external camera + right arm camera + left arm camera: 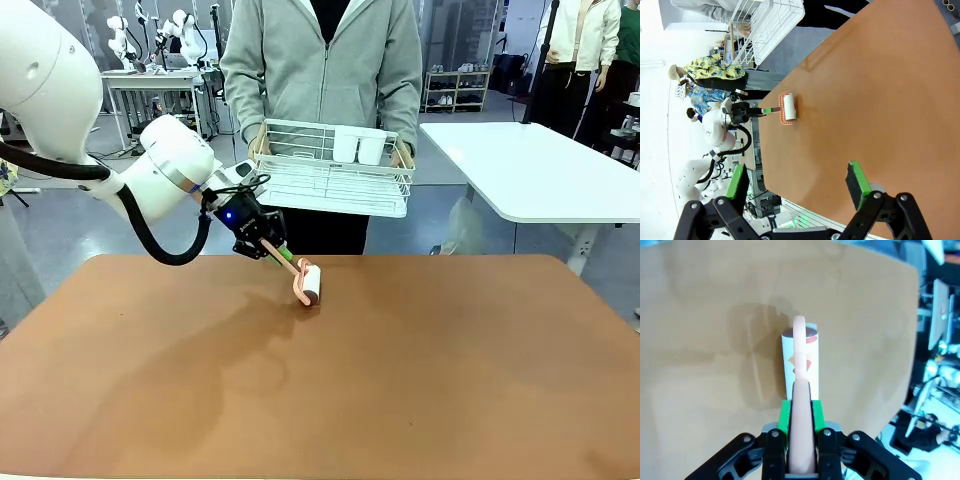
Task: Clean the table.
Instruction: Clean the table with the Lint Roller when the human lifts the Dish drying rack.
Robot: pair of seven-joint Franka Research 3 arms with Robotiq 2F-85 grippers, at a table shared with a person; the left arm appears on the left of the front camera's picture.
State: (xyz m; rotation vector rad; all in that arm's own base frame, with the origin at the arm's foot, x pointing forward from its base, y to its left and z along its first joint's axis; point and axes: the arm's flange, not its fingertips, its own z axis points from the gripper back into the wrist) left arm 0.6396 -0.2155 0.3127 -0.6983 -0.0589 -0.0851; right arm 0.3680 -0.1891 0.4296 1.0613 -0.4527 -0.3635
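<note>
**Left gripper (268, 248) clamped on roller (310, 283); drum down on table (420, 390), far middle.**
Jaws are shut hard on the pink handle (802, 440), a green pad (784, 415) on each side of it. The white drum appears to rest on the brown top, near the far edge where a person (320, 60) holds a wire rack (335, 180). The right gripper (796, 181) stands wide open and empty, well apart from the roller. Judgement: press the drum flat so both ends bear evenly. Roll in straight overlapping strips along the handle's line, with steady light pressure. Watch for the handle twisting in the pads, and stop short of the far edge and the rack.
</note>
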